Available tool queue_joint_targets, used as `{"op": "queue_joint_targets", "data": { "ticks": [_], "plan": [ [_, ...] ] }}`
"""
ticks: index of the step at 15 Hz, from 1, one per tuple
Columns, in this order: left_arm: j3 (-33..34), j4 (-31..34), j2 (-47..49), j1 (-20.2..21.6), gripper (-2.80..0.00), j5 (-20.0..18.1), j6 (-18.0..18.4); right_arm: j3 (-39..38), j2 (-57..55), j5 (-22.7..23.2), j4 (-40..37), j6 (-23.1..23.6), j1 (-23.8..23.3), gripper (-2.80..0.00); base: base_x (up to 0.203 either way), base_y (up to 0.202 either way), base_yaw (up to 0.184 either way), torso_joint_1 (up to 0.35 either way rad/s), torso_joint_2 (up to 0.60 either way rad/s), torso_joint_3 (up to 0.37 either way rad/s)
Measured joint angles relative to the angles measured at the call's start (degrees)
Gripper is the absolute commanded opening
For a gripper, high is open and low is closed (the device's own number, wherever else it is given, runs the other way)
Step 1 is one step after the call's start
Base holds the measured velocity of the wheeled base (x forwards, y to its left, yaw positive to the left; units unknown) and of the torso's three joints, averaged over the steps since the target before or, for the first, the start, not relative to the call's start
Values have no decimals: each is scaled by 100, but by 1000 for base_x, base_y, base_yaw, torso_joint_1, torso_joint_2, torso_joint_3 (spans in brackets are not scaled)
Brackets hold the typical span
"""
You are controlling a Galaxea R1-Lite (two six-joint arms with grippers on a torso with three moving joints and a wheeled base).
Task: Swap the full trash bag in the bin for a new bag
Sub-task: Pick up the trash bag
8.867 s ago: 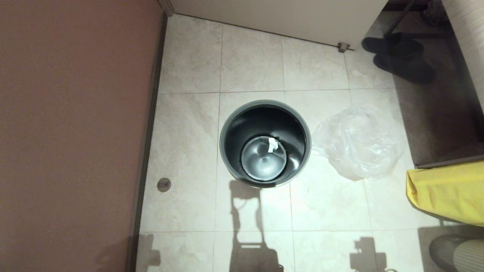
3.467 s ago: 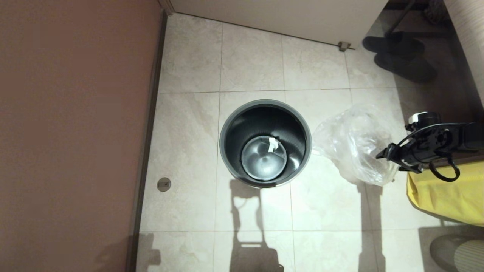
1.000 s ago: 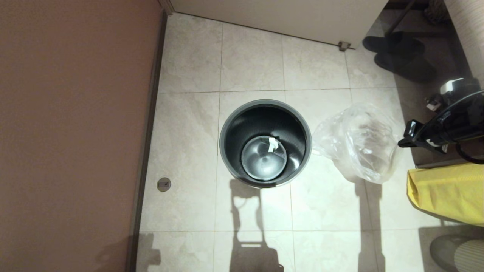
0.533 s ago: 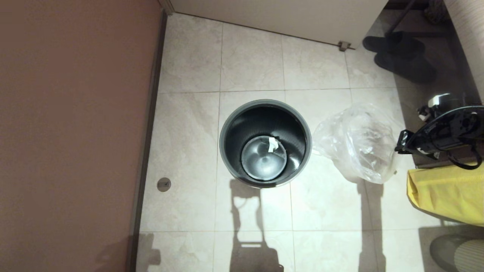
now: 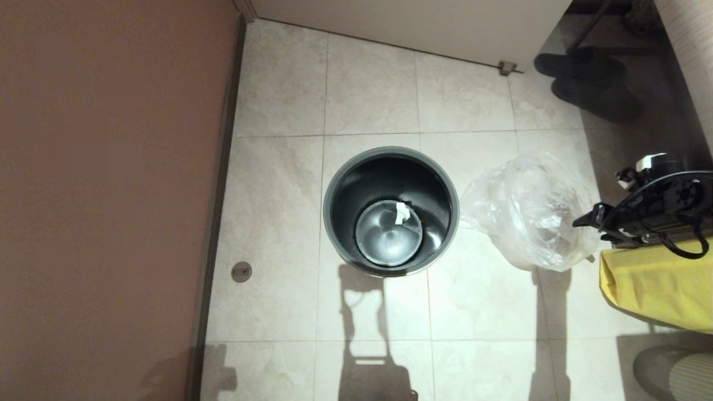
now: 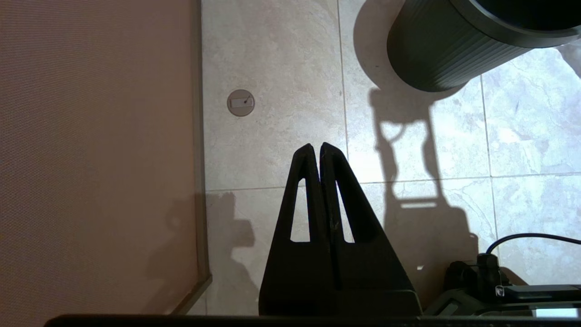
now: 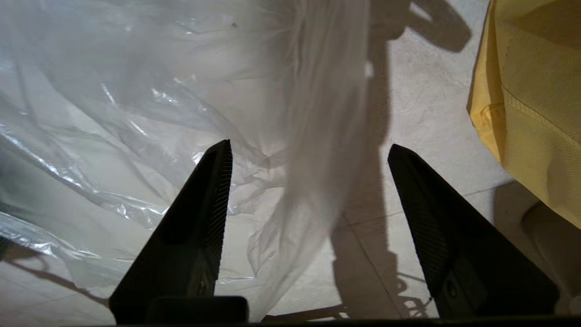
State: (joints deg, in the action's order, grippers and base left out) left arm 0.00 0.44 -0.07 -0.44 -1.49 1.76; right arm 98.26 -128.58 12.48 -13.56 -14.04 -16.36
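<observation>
right gripper (image 7: 308, 154) spread wide at the new bag's (image 5: 529, 209) edge, beside the bin (image 5: 391, 155). left gripper (image 6: 316, 147) clenched, empty, parked high.

Tiled floor (image 5: 278, 184); bin (image 5: 335, 223), new bag (image 5: 523, 211), yellow bag (image 5: 657, 284)

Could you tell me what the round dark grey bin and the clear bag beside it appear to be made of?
The round dark grey bin looks like ribbed matte plastic outside, with a shiny, probably metal, inner bottom that reflects light. The clear crinkly bag looks like thin glossy plastic film: see-through, creased, with bright glints.
</observation>
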Motion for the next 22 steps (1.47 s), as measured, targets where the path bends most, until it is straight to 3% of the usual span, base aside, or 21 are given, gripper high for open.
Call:
{"op": "queue_joint_targets", "data": {
  "ticks": [11, 17, 20, 21, 22],
  "plan": [
    [0, -2, 0, 0, -280, 0, 0, -10, -537, 118, 270, -77, -219, 0, 0, 0, 0, 0, 0, 0],
    [0, 0, 0, 0, -280, 0, 0, -24, -982, 1806, 998, -1690, -197, 0, 0, 0, 0, 0, 0, 0],
    [0, 0, 0, 0, -280, 1, 0, 54, -1150, 2012, 1583, -2369, -124, 0, 0, 0, 0, 0, 0, 0],
    [0, -2, 0, 0, -280, 1, 0, 85, -1163, 2045, 1792, -2521, -80, -280, 0, 0, 0, 0, 0, 0],
    [0, 0, 0, 0, -280, 1, 0, 102, -1154, 2082, 1853, -2551, -44, -280, 0, 0, 0, 0, 0, 0]
  ]
}}
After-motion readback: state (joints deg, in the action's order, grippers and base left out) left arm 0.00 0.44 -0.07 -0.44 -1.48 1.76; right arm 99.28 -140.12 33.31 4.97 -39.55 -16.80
